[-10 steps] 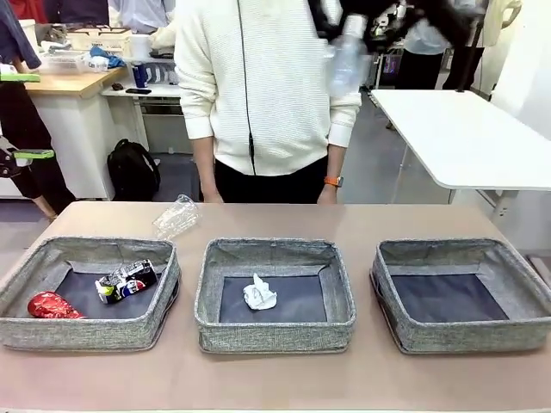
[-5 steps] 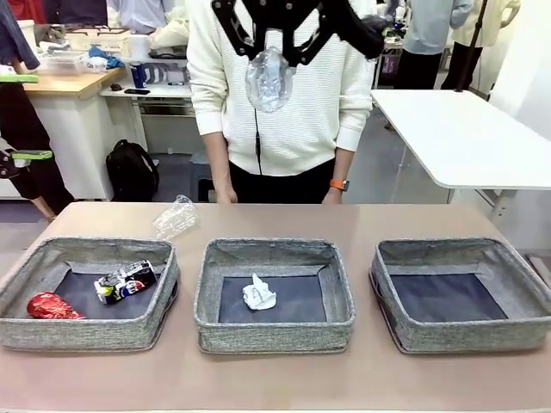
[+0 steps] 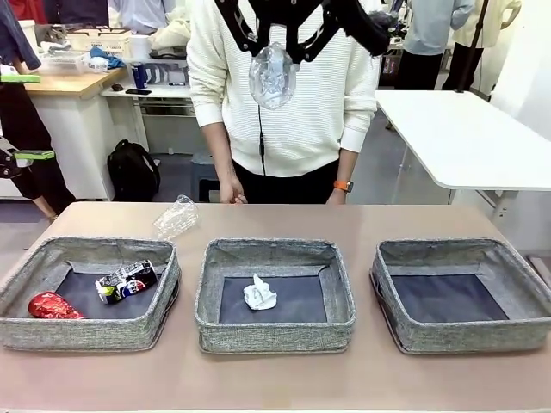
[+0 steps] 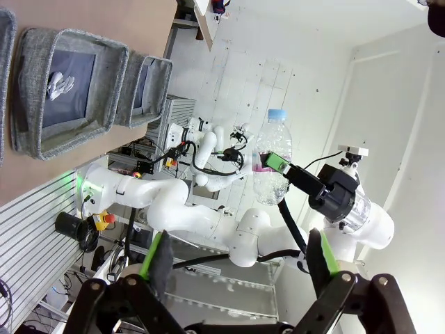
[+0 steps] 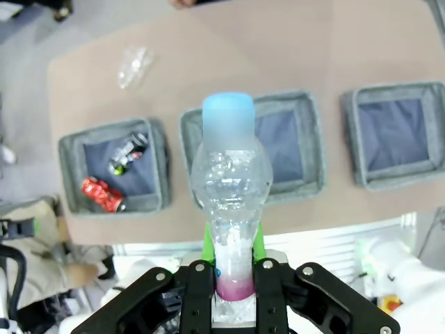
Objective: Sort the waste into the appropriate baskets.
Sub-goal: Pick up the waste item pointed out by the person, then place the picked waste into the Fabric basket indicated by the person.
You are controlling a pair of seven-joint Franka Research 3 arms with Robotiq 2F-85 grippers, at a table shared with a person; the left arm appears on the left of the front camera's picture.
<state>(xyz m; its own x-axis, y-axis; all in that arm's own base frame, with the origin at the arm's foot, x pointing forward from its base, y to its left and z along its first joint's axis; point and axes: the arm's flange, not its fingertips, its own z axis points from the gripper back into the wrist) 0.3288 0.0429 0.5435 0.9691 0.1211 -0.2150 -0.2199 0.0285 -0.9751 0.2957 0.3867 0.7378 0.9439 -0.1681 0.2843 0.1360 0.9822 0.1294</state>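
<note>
Nearest the robot, three baskets stand in a row on the desk (image 3: 362,219). The left basket (image 3: 86,331) holds the red can (image 3: 53,305) and the dark multicoloured can (image 3: 126,280). The middle basket (image 3: 275,335) holds the paper ball (image 3: 259,292). The right basket (image 3: 465,335) has a bare bottom. Just beyond the left basket, the clear plastic container (image 3: 176,216) lies on the desk. High above the desk, the right gripper (image 3: 275,47) pinches the pink-labelled bottle (image 3: 273,77), cap pointing level toward the far side of the desk. The left gripper (image 4: 240,250) has its fingers spread and holds nothing.

Step in hand: carry the bottle to a basket. Judged from how the waste lies, the right basket suits plastics. Keep the pinch firm, travel right, lower the bottle inside the walls, then release.

The right wrist view looks down past the cap and places the bottle about over the middle basket. The front view gives its height above the desk. The left wrist view shows the grip from the side.
</note>
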